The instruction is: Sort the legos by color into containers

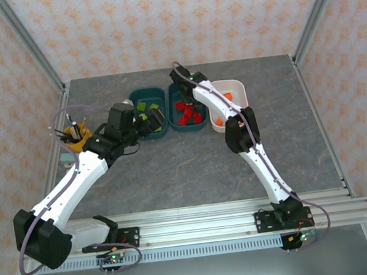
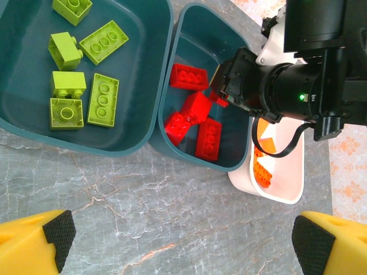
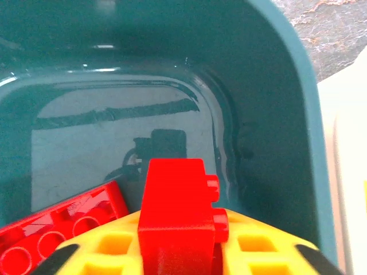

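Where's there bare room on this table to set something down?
Widest bare patch: the grey tabletop between the left arm and right arm, in front of the trays. Another lies right of the white plastic tray. Crowded: the tray row, with the left gripper and right gripper at it, and the yellow cup of pens far left.

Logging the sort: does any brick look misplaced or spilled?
Nothing stands out: lime green plastic bricks lie in the left dark teal plastic tray, red bricks in the middle teal tray, orange bricks in the white plastic tray.
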Available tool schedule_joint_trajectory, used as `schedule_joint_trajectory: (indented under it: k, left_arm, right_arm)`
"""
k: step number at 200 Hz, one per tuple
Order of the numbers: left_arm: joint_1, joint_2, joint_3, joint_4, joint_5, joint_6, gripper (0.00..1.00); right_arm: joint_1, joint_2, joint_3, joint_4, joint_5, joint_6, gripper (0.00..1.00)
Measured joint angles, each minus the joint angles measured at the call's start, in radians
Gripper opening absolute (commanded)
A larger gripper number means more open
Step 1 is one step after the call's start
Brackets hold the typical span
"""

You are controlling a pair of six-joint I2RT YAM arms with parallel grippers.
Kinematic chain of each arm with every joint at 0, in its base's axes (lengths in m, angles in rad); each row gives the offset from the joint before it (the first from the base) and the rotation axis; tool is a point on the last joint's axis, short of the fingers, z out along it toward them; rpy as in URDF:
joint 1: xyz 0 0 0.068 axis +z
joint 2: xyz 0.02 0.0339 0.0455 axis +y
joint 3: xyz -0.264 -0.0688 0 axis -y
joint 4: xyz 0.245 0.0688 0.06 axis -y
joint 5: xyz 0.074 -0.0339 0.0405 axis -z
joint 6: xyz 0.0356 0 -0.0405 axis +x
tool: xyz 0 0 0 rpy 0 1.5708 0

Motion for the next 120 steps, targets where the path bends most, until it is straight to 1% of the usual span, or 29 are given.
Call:
schedule_joint_trajectory:
  k: [33, 57, 74, 85, 99, 110, 120]
  left_arm:
    - [0.0, -0.02, 0.0, -0.002, 0.002, 0.0, 1.0]
    - [0.0, -0.048, 0.0, -0.008, 0.002, 0.001, 1.0]
    - [0.0, -0.072, 0.0, -0.024, 0.002, 0.008, 1.0]
    - [0.0, -0.089, 0.0, -0.043, 0.002, 0.016, 1.0]
    - [0.0, -0.111, 0.0, -0.076, 0.0, 0.028, 1.0]
    - [0.0, -0.132, 0.0, -0.107, -0.002, 0.04, 1.0]
    - [0.0, -0.155, -0.003, -0.133, -0.003, 0.053, 1.0]
  right_arm:
    - [0.0, 0.004, 0.031, -0.015, -0.004, 0.006, 0.47]
    - [0.0, -0.014, 0.033, -0.022, -0.005, 0.012, 0.5]
    - [0.002, -0.058, 0.023, -0.026, -0.004, 0.015, 0.51]
    - [0.003, -0.128, -0.024, -0.016, 0.001, 0.016, 0.52]
    - [0.006, -0.272, -0.153, 0.02, 0.006, 0.016, 0.53]
    - [0.008, -0.424, -0.31, 0.083, 0.011, 0.019, 0.59]
    - [0.01, -0.584, -0.469, 0.15, 0.014, 0.017, 0.68]
